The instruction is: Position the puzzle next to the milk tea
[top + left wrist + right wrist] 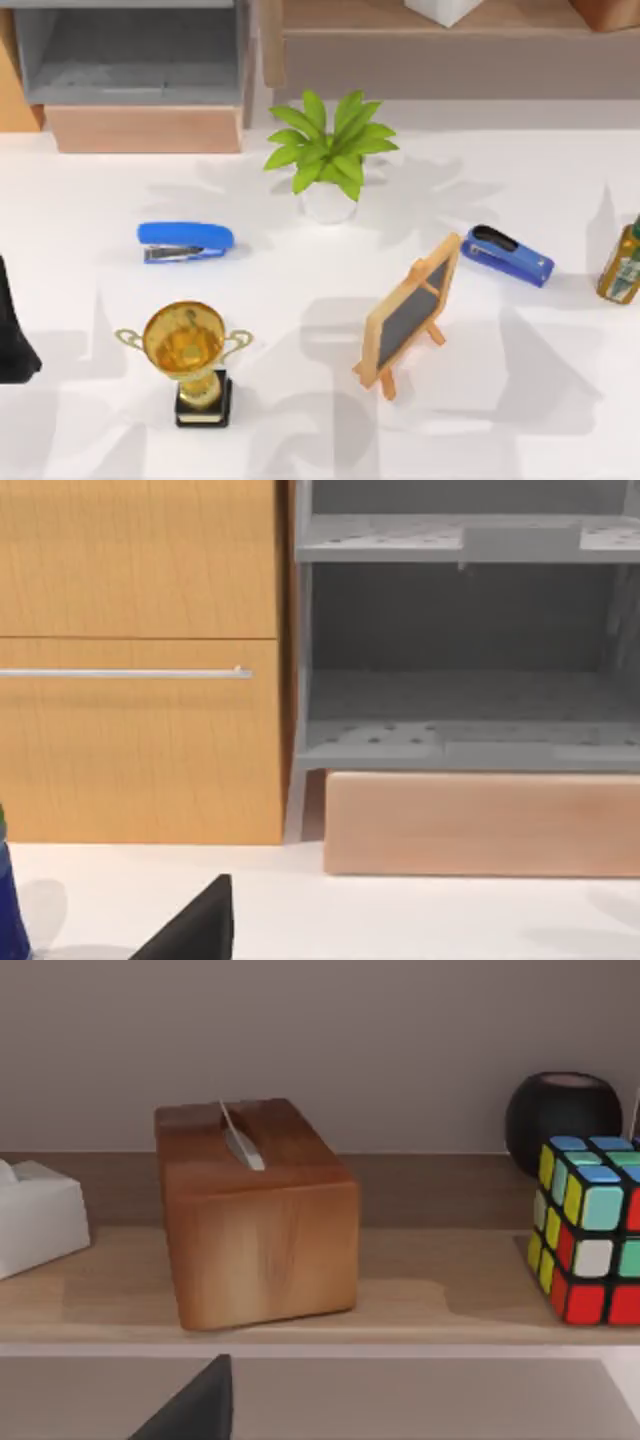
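Where the white bench [90, 430] comes closest in the top view, a glossy gold trophy [188, 350] with two curled handles is seen on a square black base, and beside it, toward the right, a small wood-framed chalkboard [410, 312] is propped on its easel legs. A dark part of the left arm [12, 330] is seen at the bench's left edge; how its jaws are set cannot be told, nor can those of the right arm. Farther back, two blue staplers are counted, one [185, 241] at the left and one [508, 254] at the right, with an amber glass bottle [622, 262] cut by the right edge. Behind them a leafy green plant [328, 150] stands in a pale round pot. At the far rim a grey perforated rack [460, 630], a plain wooden block [480, 825] under it and a wood-grained cabinet [140, 660] are seen. On the wooden shelf [440, 1295] at the back, the puzzle [588, 1228], a multicoloured cube of square tiles, is found near a wooden tissue box [255, 1210], a white box [38, 1215] and a dark round object [560, 1110].
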You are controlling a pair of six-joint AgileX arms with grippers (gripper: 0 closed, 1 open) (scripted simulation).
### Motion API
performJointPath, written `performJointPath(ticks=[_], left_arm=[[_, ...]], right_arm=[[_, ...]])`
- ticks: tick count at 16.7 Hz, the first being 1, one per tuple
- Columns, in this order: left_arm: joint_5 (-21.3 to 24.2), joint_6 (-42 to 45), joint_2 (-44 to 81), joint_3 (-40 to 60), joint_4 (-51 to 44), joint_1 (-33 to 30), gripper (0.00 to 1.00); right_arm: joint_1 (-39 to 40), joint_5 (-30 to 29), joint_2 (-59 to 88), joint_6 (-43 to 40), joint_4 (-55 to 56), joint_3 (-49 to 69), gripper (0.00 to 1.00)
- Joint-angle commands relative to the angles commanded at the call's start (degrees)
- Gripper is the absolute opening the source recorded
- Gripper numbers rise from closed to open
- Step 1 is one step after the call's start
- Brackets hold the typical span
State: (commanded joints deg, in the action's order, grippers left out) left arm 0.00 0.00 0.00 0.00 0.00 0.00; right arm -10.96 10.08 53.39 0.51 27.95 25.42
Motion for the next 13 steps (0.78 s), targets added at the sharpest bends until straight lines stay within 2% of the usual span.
performJointPath(ticks=[13], left_arm=[[0.0, 0.0, 0.0, 0.0, 0.0, 0.0, 1.0]], right_arm=[[-9.98, 9.34, 50.38, 0.41, 25.94, 23.43, 1.0]])
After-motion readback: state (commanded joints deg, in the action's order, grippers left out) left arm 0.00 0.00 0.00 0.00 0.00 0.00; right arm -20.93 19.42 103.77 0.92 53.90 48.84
